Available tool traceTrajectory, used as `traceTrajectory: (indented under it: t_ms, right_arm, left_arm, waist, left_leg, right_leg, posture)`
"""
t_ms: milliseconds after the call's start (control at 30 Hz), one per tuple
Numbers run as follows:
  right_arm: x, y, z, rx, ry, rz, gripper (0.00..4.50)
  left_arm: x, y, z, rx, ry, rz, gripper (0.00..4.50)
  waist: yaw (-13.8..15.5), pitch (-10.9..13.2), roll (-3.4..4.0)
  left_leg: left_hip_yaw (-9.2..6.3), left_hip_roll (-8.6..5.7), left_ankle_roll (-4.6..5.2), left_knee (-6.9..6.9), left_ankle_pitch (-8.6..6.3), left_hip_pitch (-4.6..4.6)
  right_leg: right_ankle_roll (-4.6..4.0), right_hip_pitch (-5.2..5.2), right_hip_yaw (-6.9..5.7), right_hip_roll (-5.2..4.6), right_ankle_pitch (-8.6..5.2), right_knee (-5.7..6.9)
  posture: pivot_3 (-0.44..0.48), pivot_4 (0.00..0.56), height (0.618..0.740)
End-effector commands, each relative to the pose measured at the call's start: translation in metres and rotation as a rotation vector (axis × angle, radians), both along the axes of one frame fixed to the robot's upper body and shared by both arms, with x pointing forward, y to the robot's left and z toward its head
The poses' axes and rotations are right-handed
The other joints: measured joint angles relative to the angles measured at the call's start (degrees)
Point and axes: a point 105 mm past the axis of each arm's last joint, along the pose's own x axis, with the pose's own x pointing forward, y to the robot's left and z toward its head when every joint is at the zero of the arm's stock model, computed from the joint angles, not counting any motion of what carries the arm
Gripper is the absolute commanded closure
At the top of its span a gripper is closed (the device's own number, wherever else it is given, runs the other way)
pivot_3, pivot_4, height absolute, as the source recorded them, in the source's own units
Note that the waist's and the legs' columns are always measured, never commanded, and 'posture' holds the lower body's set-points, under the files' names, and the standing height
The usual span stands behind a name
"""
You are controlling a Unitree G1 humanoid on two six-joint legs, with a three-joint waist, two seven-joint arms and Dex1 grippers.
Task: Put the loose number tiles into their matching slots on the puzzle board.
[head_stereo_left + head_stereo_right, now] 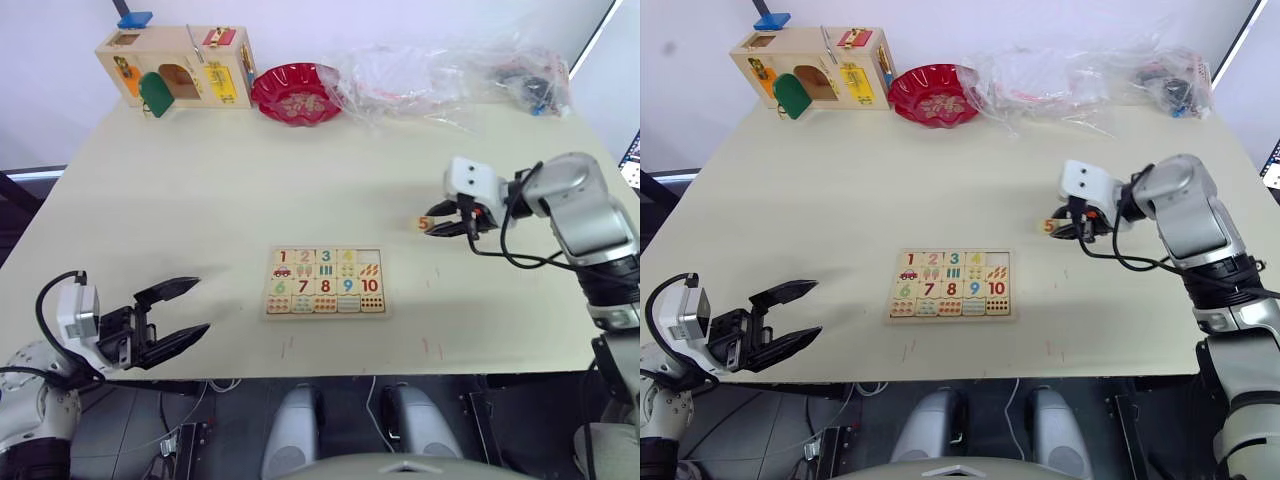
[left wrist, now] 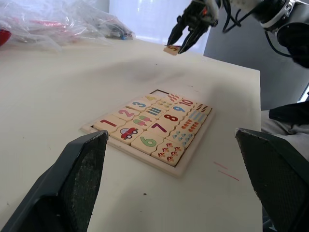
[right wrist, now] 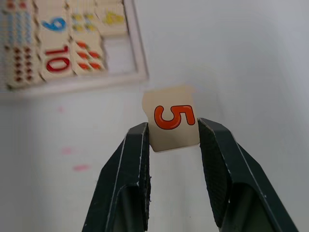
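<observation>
A: What is the biggest thing here?

B: The tabletop (image 1: 200,200). In the middle of it lies the puzzle board (image 1: 325,282). It is flat wood and looks stiff, so I think it stays put.

A: Is the board full?

B: Nearly. One slot (image 3: 119,55) in the top row, right after the 4, looks bare.

A: Where is the tile for it?

B: The 5 tile (image 3: 172,119) is off to the right of the board, well apart from it. The right gripper (image 3: 173,130) has its jaws closed on the tile's two side edges.

A: Is that a good hold?

B: I think so. The tile looks small, light and hard, maybe smooth, so it could slip or turn.

A: And the other one?

B: The left gripper (image 1: 172,315) is near the front edge, jaws wide, holding nothing.
</observation>
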Motion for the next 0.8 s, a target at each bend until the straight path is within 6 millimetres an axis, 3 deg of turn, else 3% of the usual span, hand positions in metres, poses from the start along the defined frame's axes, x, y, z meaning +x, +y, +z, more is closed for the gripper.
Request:
traceTrajectory:
  t_ms: [33, 100, 233, 467, 633, 800]
  right_arm:
    - [-0.002, 0.011, 0.010, -0.027, 0.018, -0.044, 3.59]
    - [-0.002, 0.012, 0.010, -0.030, 0.025, -0.054, 3.59]
    - [0.004, 0.054, 0.014, -0.058, 0.058, -0.102, 3.59]
    - [0.001, 0.094, 0.012, -0.118, 0.083, -0.097, 3.59]
    - [-0.001, 0.106, 0.003, -0.153, 0.090, -0.074, 3.59]
    - [-0.005, 0.105, -0.015, -0.190, 0.121, -0.070, 3.59]
  left_arm:
    - [-0.003, 0.000, 0.007, 0.009, -0.028, -0.031, 0.00]
    - [-0.003, 0.000, 0.007, 0.010, -0.028, -0.031, 0.00]
    - [-0.002, 0.004, 0.008, 0.016, -0.031, -0.021, 0.00]
    - [0.000, 0.005, 0.010, 0.013, -0.034, -0.018, 0.00]
    - [0.001, 0.005, 0.012, 0.006, -0.040, -0.016, 0.00]
    - [0.000, 0.006, 0.012, 0.002, -0.046, -0.012, 0.00]
  waist:
    - [0.1, 0.0, 0.00]
    - [0.2, 0.0, -0.02]
    - [-0.6, 0.0, -0.01]
    - [-1.2, 0.0, -0.02]
    - [-1.2, 0.0, -0.07]
    - [-1.3, 0.0, -0.08]
  left_leg:
    - [0.02, -0.01, 0.00, 0.01, 0.00, -0.01]
    - [0.01, -0.03, 0.00, 0.02, 0.00, -0.07]
    - [0.06, -0.03, 0.00, 0.00, 0.00, -0.13]
    - [-0.03, -0.01, 0.00, -0.02, 0.00, -0.16]
    - [-0.02, -0.01, 0.00, 0.00, 0.00, -0.15]
    - [-0.03, -0.01, -0.01, 0.00, 0.00, -0.15]
  right_leg:
    - [-0.01, 0.00, 0.01, -0.02, 0.00, -0.01]
    - [-0.01, -0.01, 0.00, -0.07, 0.00, -0.06]
    - [0.01, -0.11, 0.11, -0.07, 0.02, -0.10]
    - [0.06, -0.22, -0.10, -0.03, 0.08, 0.23]
    - [0.07, -0.21, -0.10, -0.04, 0.09, 0.25]
    - [0.08, -0.21, -0.10, -0.03, 0.09, 0.25]
  posture:
    - [0.000, 0.150, 0.740]
    - [0.000, 0.150, 0.740]
    - [0.000, 0.150, 0.740]
    - [0.000, 0.150, 0.740]
    - [0.000, 0.150, 0.740]
    - [0.000, 0.150, 0.740]
